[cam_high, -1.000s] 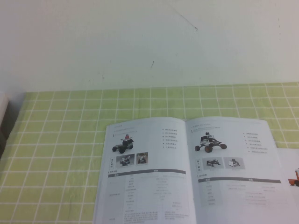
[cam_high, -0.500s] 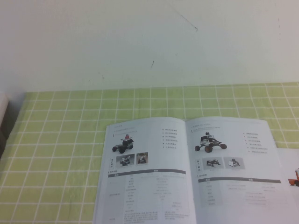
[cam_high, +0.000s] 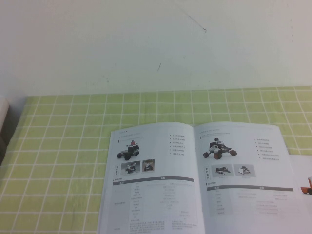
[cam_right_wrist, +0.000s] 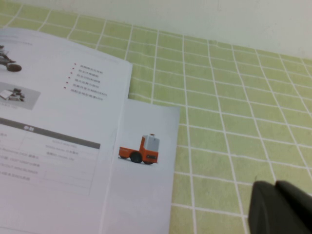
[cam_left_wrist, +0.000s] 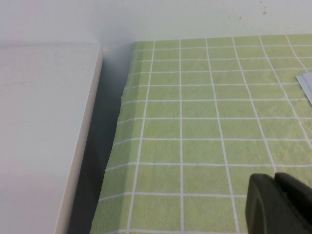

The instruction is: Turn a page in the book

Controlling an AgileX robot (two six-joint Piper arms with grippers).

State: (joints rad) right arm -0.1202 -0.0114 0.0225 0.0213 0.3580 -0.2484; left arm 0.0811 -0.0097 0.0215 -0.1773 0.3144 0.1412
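The book (cam_high: 195, 180) lies open on the green checked tablecloth, at the near right of the high view. Its right-hand sheet is the page (cam_high: 246, 170), printed with a black-and-white rover, and it lies flat. The left-hand sheet (cam_high: 151, 180) shows a vehicle with a red top. Neither gripper shows in the high view. My left gripper (cam_left_wrist: 275, 179) is shut and empty over bare cloth near the table's left edge. My right gripper (cam_right_wrist: 274, 186) is shut and empty over bare cloth, to the right of the page (cam_right_wrist: 53, 131).
A separate white sheet (cam_right_wrist: 146, 180) with a red-orange vehicle picture lies under the book's right edge; it also shows in the high view (cam_high: 302, 170). A white box (cam_left_wrist: 39, 136) stands off the table's left edge. A white wall rises behind the table.
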